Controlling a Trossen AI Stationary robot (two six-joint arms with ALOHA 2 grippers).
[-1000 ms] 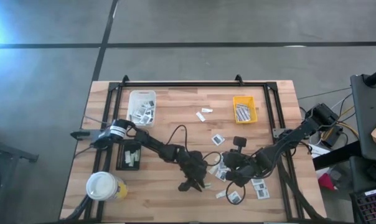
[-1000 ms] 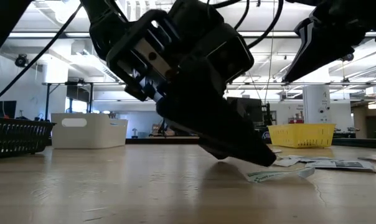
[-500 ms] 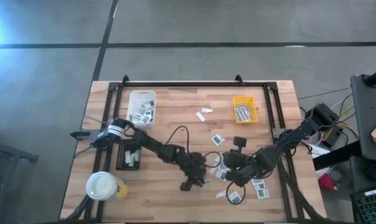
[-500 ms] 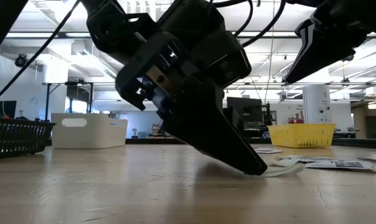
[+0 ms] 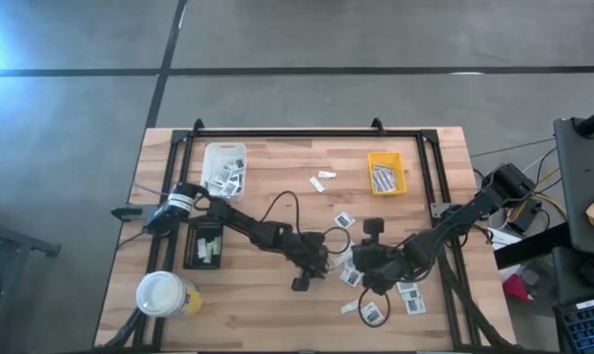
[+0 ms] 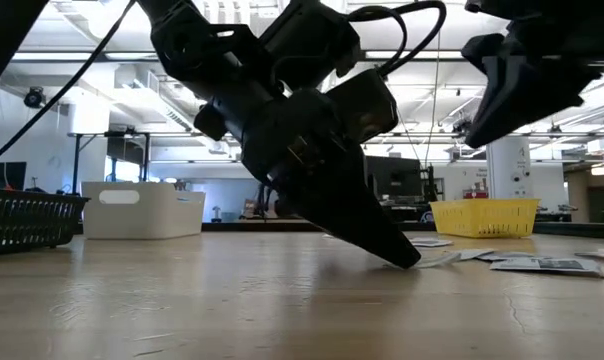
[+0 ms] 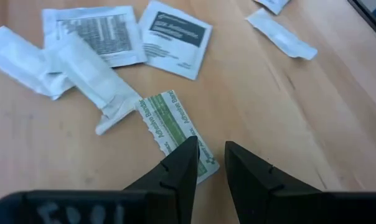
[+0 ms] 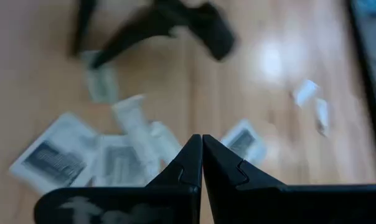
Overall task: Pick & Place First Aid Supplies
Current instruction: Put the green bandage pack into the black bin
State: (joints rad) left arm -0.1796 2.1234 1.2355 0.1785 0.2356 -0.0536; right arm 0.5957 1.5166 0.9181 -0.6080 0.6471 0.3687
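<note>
Left wrist view shows my left tool (image 7: 210, 163) with its fingers slightly apart, the tips set down over the near end of a green-striped strip (image 7: 173, 130) that lies flat on the worktop (image 7: 312, 118); I cannot tell whether the fingers have hold of it. Just beyond the strip lies a crumpled white wrapper (image 7: 94, 78), touching the strip's far end, and past that two flat packets (image 7: 175, 38) with dark printed patches sit side by side. From above, my left tool (image 5: 303, 281) is near the worktop's middle, at the edge of the loose cluster of packets (image 5: 348, 267) that holds the strip. My right tool (image 8: 202, 146) hangs above that same cluster on the side away from the left tool, fingers pressed together and holding nothing, with packets (image 8: 57, 157) lying below it. Well away from the strip, the yellow tray (image 5: 386, 173) and the white tray (image 5: 224, 167) stand along the far side, and the black tray (image 5: 205, 246) sits beside my left arm.
</note>
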